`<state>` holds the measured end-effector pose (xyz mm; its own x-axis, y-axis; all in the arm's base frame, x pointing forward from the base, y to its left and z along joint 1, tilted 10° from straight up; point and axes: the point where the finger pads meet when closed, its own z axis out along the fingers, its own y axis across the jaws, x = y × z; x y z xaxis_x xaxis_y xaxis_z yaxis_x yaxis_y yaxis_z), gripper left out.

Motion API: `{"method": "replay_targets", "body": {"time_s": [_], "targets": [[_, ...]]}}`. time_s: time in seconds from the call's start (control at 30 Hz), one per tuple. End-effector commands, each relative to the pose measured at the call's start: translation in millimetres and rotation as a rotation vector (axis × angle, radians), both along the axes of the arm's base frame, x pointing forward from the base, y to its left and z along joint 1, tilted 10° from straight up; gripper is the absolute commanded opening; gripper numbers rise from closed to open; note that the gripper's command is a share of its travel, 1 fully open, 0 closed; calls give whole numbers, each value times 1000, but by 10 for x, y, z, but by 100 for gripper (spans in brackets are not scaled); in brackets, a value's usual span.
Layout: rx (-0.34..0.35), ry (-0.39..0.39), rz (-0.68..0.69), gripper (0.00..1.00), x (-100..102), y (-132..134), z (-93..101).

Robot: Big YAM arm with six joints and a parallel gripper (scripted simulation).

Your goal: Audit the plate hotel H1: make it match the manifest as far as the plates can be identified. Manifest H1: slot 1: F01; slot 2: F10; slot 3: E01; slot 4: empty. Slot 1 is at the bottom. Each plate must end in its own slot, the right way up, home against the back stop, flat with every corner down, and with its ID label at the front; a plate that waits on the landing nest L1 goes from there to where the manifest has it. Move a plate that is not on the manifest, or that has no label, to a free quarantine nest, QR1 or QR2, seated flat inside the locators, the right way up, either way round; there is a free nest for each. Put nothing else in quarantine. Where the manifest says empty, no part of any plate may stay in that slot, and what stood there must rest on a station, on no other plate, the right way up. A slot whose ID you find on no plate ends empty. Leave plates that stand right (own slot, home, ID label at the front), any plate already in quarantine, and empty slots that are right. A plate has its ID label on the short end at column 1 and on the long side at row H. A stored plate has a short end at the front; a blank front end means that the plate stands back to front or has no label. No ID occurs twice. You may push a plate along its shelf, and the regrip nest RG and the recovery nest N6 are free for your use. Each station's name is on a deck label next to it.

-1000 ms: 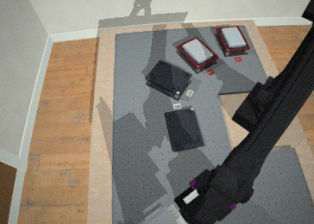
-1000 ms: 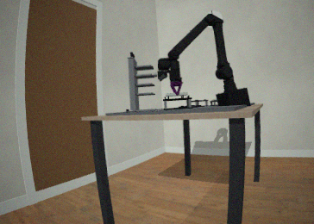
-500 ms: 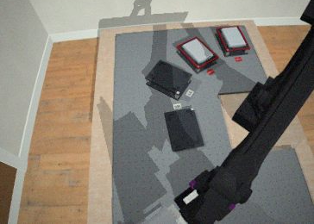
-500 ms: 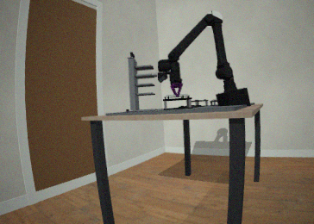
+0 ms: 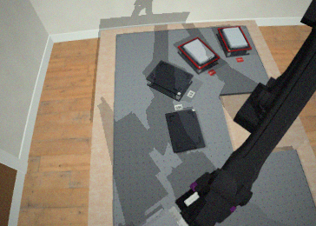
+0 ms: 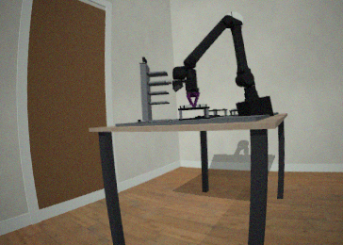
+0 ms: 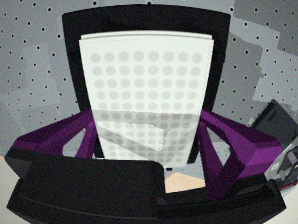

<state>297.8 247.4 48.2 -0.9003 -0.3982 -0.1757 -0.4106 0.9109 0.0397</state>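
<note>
A white plate [image 7: 146, 77] with rows of round wells fills the middle of the wrist view. My gripper [image 7: 146, 112] [image 6: 193, 105] is shut on its two long sides. The plate is level just above or at a black nest [image 7: 147, 17] [image 6: 194, 108]; the gap is too small to tell. No ID label shows on the plate; its near end is hidden behind the gripper body. The hotel H1 [image 6: 145, 92] stands left of the gripper in the exterior view, its shelves pointing towards the arm. Whether plates stand on them is too small to tell.
Two red-rimmed nests at the back hold white plates [image 5: 200, 49] [image 5: 234, 36]. A raised black nest [image 5: 169, 79] and a low black nest [image 5: 185, 130] carry no visible plate; their deck labels are too blurred to read. The arm [image 5: 265, 140] crosses the right side.
</note>
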Motion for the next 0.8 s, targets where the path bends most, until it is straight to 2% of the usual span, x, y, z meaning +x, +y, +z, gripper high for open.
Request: {"method": "replay_targets", "body": {"time_s": [0.0, 0.47, 0.5, 0.57, 0.77], "targets": [[26, -32, -2, 100, 113, 70, 127], [26, -32, -2, 100, 113, 70, 127], [26, -33, -5, 100, 107, 8, 203], [44, -55, -6, 100, 191, 78, 379], [46, -57, -8, 100, 157, 53, 590]]}}
